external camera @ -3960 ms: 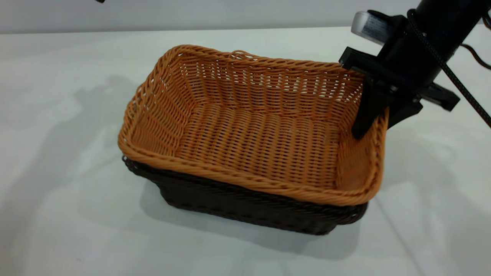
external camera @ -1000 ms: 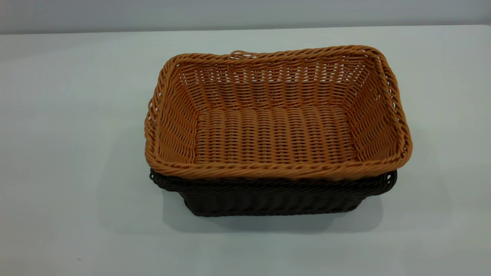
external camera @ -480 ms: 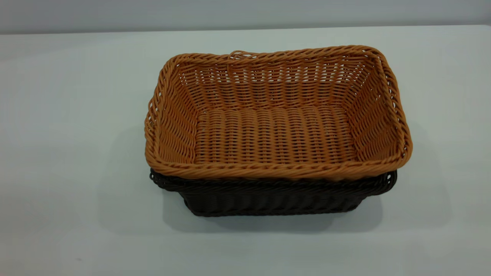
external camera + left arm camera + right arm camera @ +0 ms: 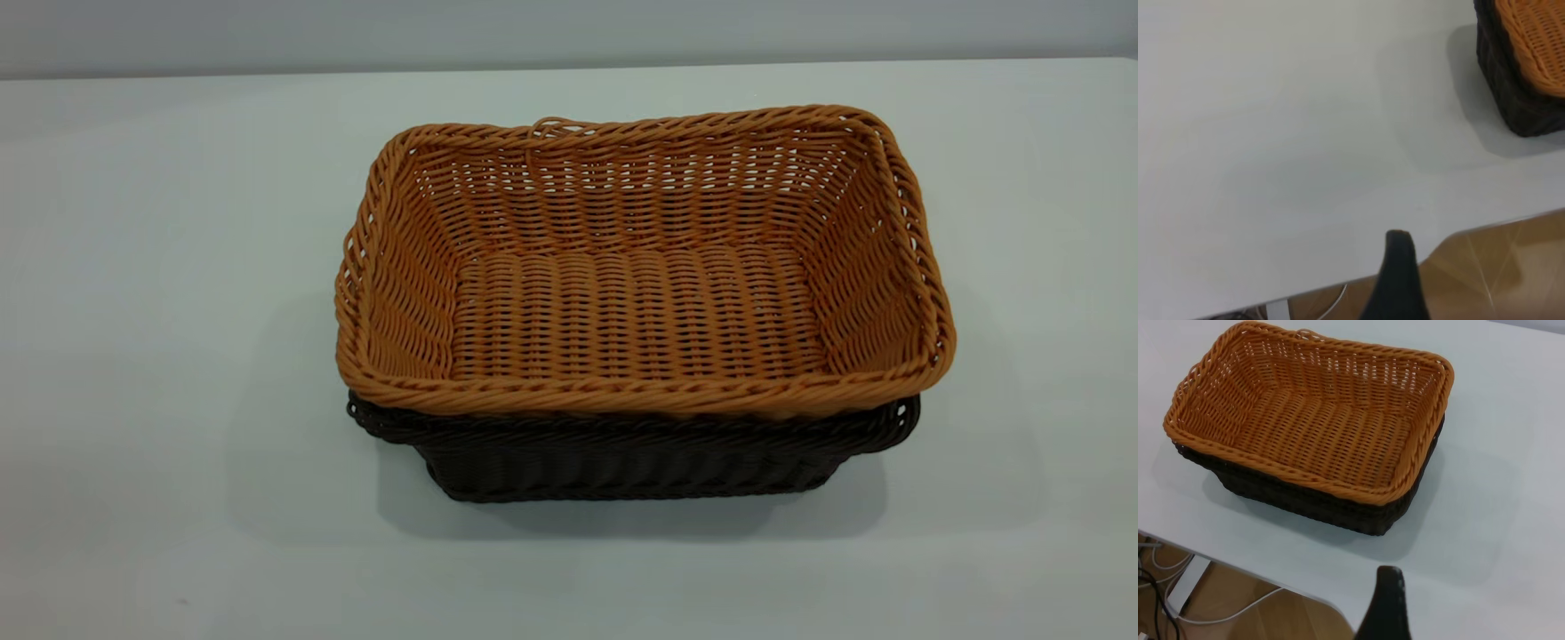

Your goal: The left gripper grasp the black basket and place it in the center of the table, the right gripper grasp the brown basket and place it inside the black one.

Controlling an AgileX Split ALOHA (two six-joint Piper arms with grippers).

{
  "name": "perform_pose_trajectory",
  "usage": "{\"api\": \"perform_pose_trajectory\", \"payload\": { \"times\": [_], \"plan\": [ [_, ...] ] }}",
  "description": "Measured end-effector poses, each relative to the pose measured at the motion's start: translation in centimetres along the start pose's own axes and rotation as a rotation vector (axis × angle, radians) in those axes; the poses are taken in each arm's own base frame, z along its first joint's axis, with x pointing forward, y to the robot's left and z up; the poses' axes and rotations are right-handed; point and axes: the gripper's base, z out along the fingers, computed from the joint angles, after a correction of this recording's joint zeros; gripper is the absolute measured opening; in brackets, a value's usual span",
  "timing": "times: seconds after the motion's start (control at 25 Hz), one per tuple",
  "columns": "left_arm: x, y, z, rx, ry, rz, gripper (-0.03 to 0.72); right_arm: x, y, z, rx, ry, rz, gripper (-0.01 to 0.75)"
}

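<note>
The brown basket (image 4: 640, 302) sits nested inside the black basket (image 4: 622, 458), near the middle of my white counter (image 4: 160, 267), with bare counter all round them. Past the counter's edge I see wooden floor (image 4: 1238, 613) and some white cables (image 4: 1165, 567). My left pincer (image 4: 1397, 280) and right pincer (image 4: 1386, 607) each show one dark finger, well apart from the baskets, touching nothing; whether they stand apart or together I cannot tell.

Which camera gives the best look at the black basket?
The right wrist view: the black basket shows two sides and a corner. The exterior view shows only its front wall beneath the brown basket; the left wrist view, one corner.
</note>
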Motion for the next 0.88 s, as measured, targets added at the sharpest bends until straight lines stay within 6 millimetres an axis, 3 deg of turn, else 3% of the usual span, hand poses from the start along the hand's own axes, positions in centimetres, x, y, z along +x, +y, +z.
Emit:
{"api": "perform_pose_trajectory", "payload": {
  "times": [0.88],
  "plan": [
    [0.18, -0.16, -0.24, -0.068, -0.039, -0.060, 0.563, 0.01, 0.00, 0.00, 0.000, 0.001, 0.000, 0.584]
  ]
}}
